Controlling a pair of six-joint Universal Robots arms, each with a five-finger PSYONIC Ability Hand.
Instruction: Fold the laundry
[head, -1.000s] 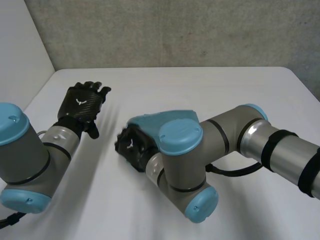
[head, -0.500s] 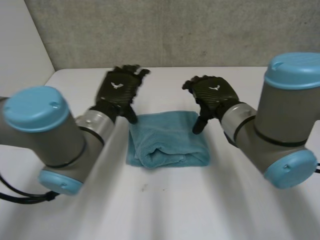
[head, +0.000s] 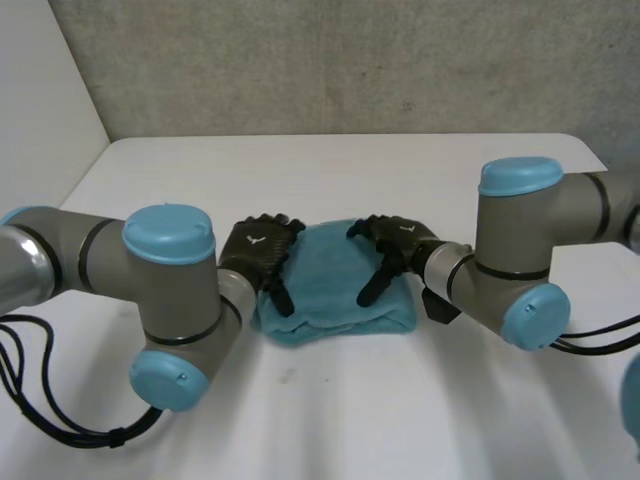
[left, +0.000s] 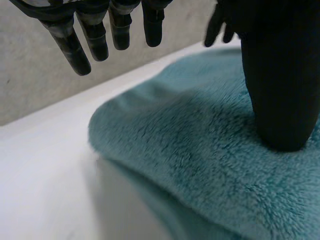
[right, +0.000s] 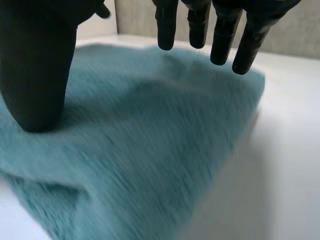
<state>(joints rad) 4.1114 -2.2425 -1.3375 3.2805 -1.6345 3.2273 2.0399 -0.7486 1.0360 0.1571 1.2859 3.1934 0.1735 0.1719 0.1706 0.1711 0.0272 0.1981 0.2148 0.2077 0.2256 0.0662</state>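
White counter (head: 330, 420), head view: folded towel (head: 335, 290) at centre, left robot hand (head: 258, 245) on its left edge, right robot hand (head: 405, 235) on its right.
Left wrist: thumb pressing the towel, fingers straight, spread above it.
Right wrist: same posture.

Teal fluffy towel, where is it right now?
In the head view the teal fluffy towel lies on the white table between the left hand and right hand, thumbs touching it.
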